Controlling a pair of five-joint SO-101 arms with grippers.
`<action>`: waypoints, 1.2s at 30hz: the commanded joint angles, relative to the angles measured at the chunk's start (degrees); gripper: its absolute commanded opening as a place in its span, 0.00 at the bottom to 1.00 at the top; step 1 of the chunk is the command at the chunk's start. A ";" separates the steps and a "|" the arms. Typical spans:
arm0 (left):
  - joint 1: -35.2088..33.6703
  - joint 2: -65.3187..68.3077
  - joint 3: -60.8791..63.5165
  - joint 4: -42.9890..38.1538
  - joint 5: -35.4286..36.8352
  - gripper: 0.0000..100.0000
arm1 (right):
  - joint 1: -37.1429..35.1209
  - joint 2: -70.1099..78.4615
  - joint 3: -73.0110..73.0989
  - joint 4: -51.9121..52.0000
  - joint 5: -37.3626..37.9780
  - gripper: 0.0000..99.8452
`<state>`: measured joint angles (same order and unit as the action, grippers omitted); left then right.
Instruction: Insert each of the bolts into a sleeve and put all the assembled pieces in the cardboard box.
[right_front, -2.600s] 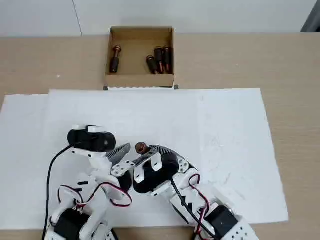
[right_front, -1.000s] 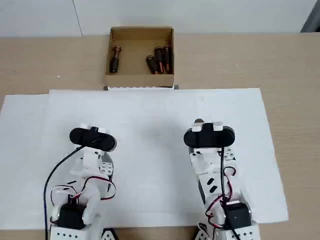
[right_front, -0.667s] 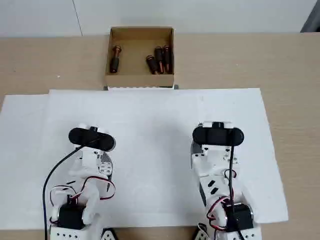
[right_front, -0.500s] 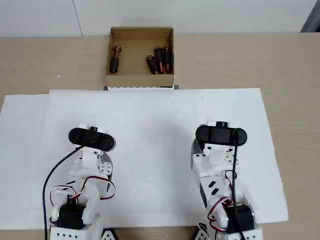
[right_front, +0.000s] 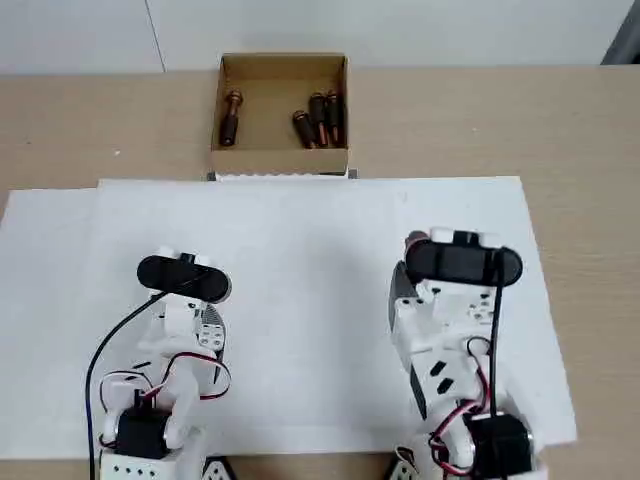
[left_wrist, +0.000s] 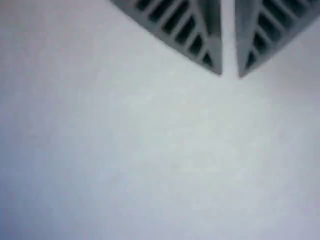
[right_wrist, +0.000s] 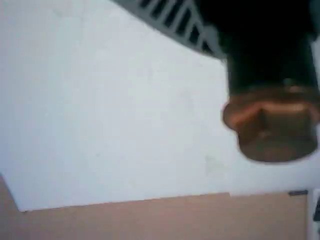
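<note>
High view takes in the table (right_front: 90, 120), then the white paper sheet (right_front: 300, 230), with the left arm (right_front: 185, 278) at its seven o'clock and the right arm (right_front: 462, 262) at five. The cardboard box (right_front: 283, 160) sits at the sheet's twelve o'clock, with four assembled pieces (right_front: 318, 118) lying inside. The left gripper (left_wrist: 229, 70) hangs over bare paper, its fingers almost together on nothing. The right gripper (right_wrist: 235, 40) clamps a black sleeve (right_wrist: 270, 55), and the bolt (right_wrist: 272, 125) pokes its copper hex head out. Both are rigid, smooth metal, likely dense and prone to roll. The sleeve's middle looks the best hold, lest the bolt slide free.
</note>
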<state>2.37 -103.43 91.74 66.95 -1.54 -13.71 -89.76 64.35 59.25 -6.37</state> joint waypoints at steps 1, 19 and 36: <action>-0.18 -0.44 -0.22 0.09 -0.44 0.01 | 0.04 10.24 -8.18 -5.76 -0.70 0.00; -0.18 -0.44 -0.22 0.09 -0.44 0.01 | -4.35 59.82 -22.95 -40.75 3.34 0.00; -0.18 -0.44 -0.22 0.09 -0.44 0.01 | -4.35 103.69 -67.60 -43.65 6.07 0.00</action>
<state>2.37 -103.43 91.74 66.95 -1.63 -17.85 9.67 8.26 17.05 -1.01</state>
